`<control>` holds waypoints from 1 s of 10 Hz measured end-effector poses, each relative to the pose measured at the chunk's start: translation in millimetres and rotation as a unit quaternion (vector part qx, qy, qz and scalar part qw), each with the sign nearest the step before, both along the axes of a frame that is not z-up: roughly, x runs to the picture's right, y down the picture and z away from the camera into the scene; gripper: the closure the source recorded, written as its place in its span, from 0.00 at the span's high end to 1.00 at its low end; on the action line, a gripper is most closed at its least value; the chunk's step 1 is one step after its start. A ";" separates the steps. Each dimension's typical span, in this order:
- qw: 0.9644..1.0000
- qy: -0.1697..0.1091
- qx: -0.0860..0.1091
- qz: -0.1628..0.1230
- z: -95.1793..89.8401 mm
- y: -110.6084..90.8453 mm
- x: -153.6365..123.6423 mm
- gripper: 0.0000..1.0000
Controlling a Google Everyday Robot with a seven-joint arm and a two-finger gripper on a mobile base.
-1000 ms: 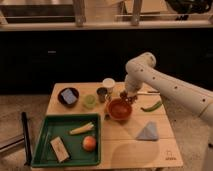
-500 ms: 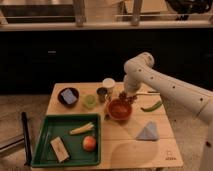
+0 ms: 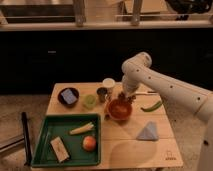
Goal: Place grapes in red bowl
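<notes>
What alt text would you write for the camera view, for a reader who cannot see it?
The shut gripper of a white robot arm hangs above the back rim of a round orange-red bowl on a light wooden table, with a dark lump, possibly grapes, at its tip. A green plastic tray lies at the picture's left, holding a round orange fruit.

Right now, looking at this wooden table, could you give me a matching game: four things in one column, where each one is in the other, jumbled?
Things
1. round orange-red bowl
2. dark bowl holding a blue object
3. round orange fruit
4. robot's gripper

Places
A. inside the green tray
B. back left part of the wooden table
C. closed, just over the far rim of the orange-red bowl
D. middle of the table, beside a small dark cup

Pairs: 1-D, 2-B, 3-A, 4-C
</notes>
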State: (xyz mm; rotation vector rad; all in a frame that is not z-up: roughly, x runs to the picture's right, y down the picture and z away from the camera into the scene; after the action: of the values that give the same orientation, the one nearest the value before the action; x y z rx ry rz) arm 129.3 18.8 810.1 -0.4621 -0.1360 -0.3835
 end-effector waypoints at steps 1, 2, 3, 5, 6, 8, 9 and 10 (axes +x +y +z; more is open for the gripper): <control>1.000 -0.002 0.000 -0.005 0.2 0.0 -2.4 0.07; 1.000 -0.003 0.000 -0.010 -0.2 0.1 -3.0 0.07; 1.000 -0.005 0.000 -0.016 -0.1 0.2 -3.0 0.07; 1.000 -0.009 0.000 -0.028 0.5 0.2 -7.4 0.07; 0.999 -0.011 0.000 -0.032 0.5 -0.3 -9.9 0.07; 0.999 -0.014 0.001 -0.041 0.4 -0.3 -12.7 0.07; 0.999 -0.015 0.001 -0.046 0.1 -0.2 -13.2 0.07; 0.999 -0.017 0.002 -0.051 -0.3 -0.5 -14.2 0.07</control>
State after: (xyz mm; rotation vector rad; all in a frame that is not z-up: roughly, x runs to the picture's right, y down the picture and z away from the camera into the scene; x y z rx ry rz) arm 115.2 18.3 809.8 -0.4596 -0.1448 -0.4911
